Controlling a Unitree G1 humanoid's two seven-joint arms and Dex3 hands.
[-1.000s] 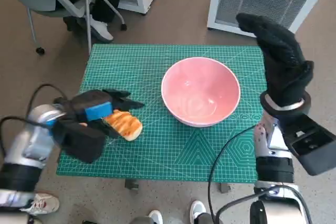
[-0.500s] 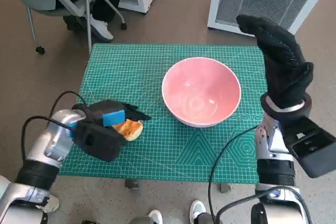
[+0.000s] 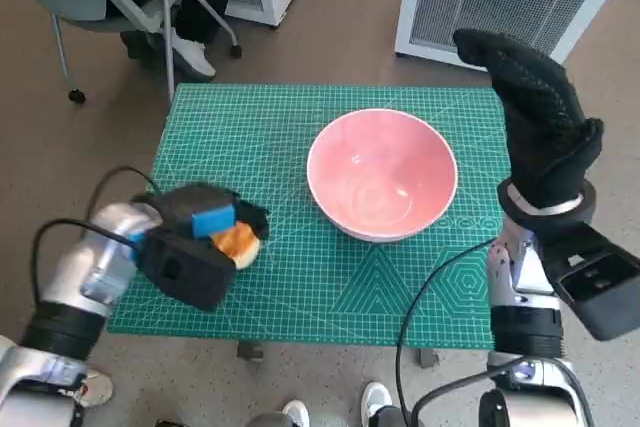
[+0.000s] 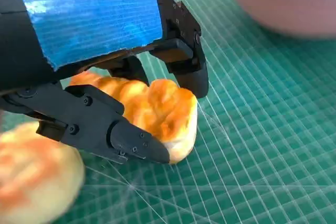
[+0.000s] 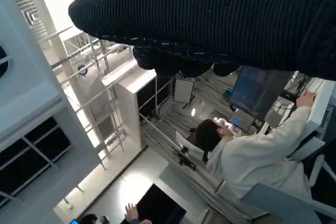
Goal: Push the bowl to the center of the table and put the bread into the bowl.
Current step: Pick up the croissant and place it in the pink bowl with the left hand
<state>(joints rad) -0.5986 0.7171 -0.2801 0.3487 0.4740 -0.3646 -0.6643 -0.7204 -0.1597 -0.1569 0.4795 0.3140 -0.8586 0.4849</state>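
Over the last second I have brought the left hand (image 3: 205, 232) in over the bread (image 3: 238, 242), from lying along its far side to fingers (image 4: 131, 142) closed round it, so that less of the bread shows in the head view.

Left arm comes up from the lower left of the head view, pale forearm angled inward, and the left hand (image 3: 205, 230) sits low over the near left part of the worktop (image 3: 330, 287), blue-taped back facing up. Its black fingers (image 4: 134, 142) are curled down around the bread (image 4: 157, 114), gripping it. Over on the right edge, the right hand (image 3: 535, 117) in its black glove is raised upright, fingers up, holding nothing.
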